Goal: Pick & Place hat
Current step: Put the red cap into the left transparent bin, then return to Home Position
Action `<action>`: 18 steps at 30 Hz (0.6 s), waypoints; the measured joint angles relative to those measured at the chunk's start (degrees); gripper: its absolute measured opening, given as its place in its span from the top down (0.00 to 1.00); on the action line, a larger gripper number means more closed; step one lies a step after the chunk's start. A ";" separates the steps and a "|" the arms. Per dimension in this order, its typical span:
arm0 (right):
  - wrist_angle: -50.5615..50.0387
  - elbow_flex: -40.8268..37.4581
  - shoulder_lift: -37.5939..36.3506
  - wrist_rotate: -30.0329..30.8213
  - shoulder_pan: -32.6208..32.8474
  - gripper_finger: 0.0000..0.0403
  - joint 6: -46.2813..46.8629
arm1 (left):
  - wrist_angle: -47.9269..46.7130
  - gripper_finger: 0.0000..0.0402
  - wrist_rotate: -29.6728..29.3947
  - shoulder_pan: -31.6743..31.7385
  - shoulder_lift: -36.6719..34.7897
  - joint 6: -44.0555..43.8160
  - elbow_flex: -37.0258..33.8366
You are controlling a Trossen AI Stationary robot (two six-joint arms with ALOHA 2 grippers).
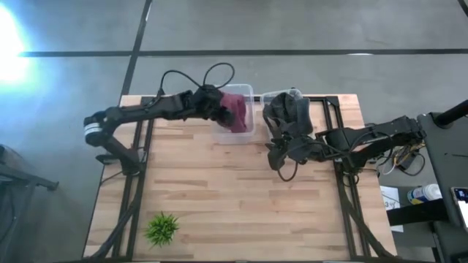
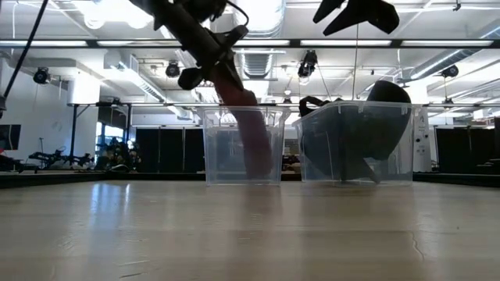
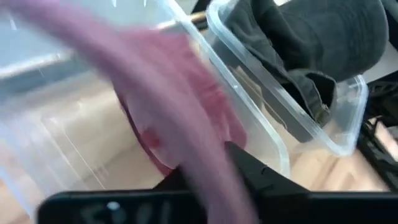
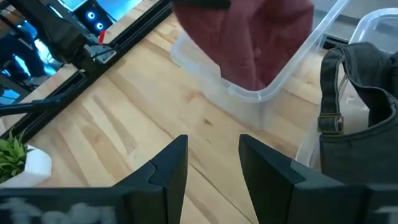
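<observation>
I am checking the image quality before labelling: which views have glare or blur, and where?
High view: strong glare in the top-left corner, on the floor. Low view: bright ceiling lights, with the left gripper and both bins backlit and dark. Left wrist view: the red hat is smeared by blur; the dark hat is sharper. Right wrist view: mostly sharp.

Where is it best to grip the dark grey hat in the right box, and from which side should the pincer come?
Probably from above, on the crown of the dark grey hat, which bulges over the rim of its clear box. The box walls block any sideways approach. The right pincer, open, is beside it.
</observation>
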 joint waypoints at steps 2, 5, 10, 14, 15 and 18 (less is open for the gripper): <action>0.11 -0.12 -0.01 0.02 0.22 0.65 0.06 | -0.05 0.84 -0.19 0.05 0.39 2.20 0.51; 0.11 -0.72 -0.01 0.02 0.26 0.65 0.67 | -1.13 0.74 0.06 -0.11 0.13 3.00 0.62; 0.29 -1.04 -0.23 0.00 0.48 0.65 -1.21 | -7.53 0.62 2.03 -1.35 -3.89 2.80 0.22; 0.28 -1.06 -1.32 -0.06 0.59 0.65 -3.64 | -7.21 0.59 2.15 -6.74 -10.74 11.43 0.22; 0.29 -1.06 -1.85 -0.07 0.59 0.65 -4.49 | -7.01 0.59 2.21 -8.24 -12.57 13.64 0.22; 0.23 -1.12 -4.57 -0.38 0.57 0.65 -7.71 | -7.00 0.59 2.11 -12.93 -17.95 18.97 -0.06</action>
